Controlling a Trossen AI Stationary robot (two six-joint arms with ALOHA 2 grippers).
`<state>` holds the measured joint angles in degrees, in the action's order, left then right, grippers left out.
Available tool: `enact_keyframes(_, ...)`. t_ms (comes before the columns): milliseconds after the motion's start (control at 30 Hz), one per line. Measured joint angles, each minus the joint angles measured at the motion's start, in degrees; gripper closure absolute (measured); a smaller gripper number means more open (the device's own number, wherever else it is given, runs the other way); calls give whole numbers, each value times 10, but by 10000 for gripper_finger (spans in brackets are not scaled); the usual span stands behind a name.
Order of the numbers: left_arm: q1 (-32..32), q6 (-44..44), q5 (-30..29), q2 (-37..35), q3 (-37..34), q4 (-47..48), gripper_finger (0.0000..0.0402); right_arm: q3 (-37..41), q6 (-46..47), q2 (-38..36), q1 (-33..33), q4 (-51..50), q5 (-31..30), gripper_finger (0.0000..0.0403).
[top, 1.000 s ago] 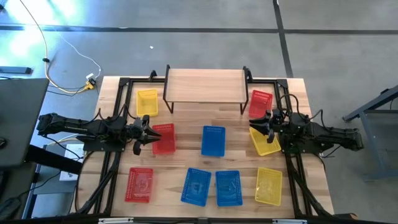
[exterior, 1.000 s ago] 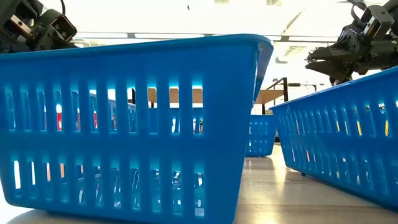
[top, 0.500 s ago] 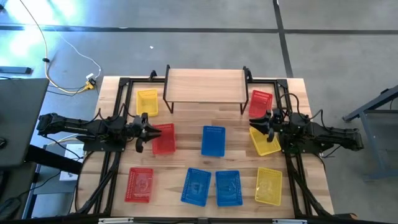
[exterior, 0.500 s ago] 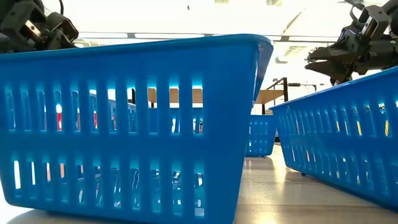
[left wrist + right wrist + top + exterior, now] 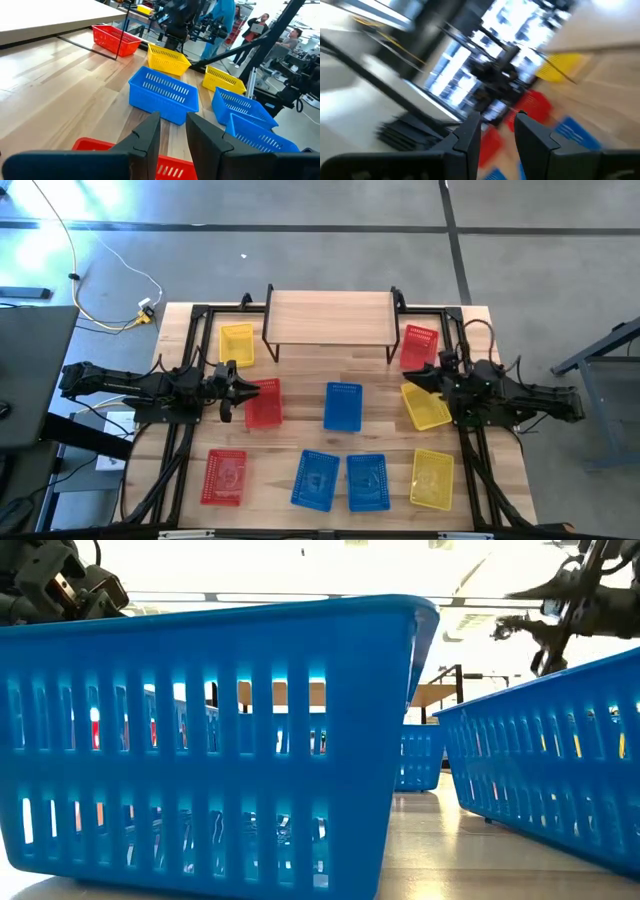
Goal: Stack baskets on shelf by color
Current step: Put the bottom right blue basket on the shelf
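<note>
**Baskets all over the table, shelf top bare**

The shelf [image 5: 330, 318] is standing at the far edge of the table [image 5: 300, 425]. Nine baskets are lying on the table around it.

The left gripper [image 5: 236, 387] is hovering at the edge of a red basket [image 5: 263, 402]. Its fingers [image 5: 145, 137] are standing a little apart with nothing between them.

The right gripper [image 5: 428, 376] is hanging between another red basket [image 5: 419, 346] and a yellow basket [image 5: 427, 406]. Its fingers [image 5: 470, 132] are also a little apart and holding nothing.

A blue basket [image 5: 343, 406] is sitting in the middle with bare wood on both sides.

In the low view, a big blue basket [image 5: 215, 740] is hiding most of the table. The right wrist view is blurry.
</note>
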<state>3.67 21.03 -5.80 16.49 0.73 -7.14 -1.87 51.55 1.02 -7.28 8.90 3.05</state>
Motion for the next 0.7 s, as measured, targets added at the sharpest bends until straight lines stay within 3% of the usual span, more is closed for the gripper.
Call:
enact_keyframes(100,0,0,0,0,0,0,316,-9,0,0,7,34,2,299)
enact_keyframes(333,0,-1,-5,0,0,0,316,-103,-16,60,57,-9,-16,299)
enact_keyframes(700,0,-2,-6,0,0,0,316,-308,-32,307,174,-151,-40,299)
